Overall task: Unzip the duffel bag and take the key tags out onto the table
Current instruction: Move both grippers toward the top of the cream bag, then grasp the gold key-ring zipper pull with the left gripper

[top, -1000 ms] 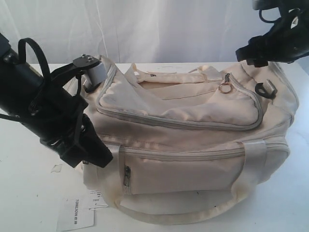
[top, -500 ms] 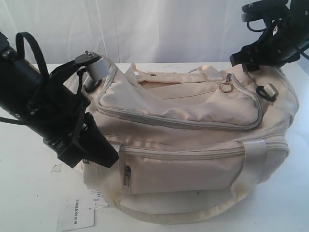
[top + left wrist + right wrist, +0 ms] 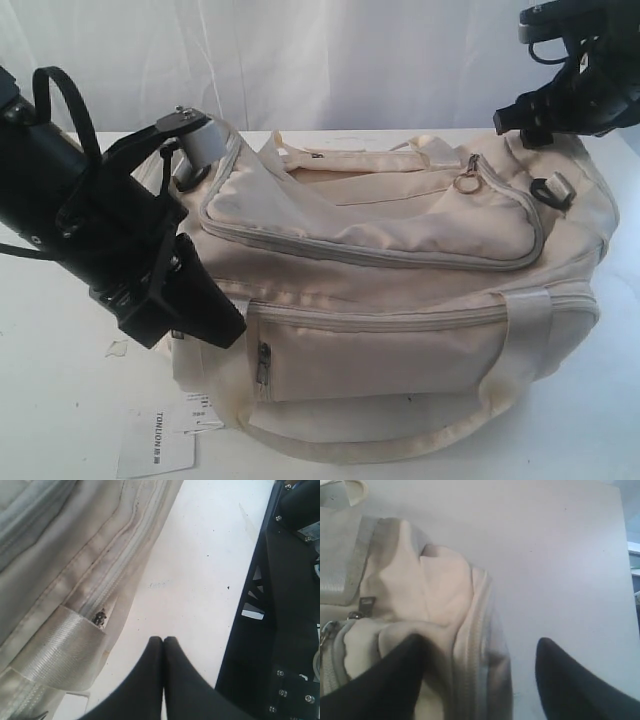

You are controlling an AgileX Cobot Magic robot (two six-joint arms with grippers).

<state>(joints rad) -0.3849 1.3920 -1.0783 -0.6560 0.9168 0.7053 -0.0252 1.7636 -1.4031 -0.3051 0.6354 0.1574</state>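
White bench (image 3: 60, 400), cream duffel bag (image 3: 400, 300). Left end effector (image 3: 163, 641): pressed together, empty, beside bag. Right end effector (image 3: 480, 639): wide apart, empty, over bag's end.

Cream duffel bag (image 3: 400, 300) sits upright on the white table (image 3: 50, 385).

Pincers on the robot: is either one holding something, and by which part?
Nothing is held. The left pincer is shut on nothing beside the bag, over the table. The right pincer is open at the bag's end, not gripping it.
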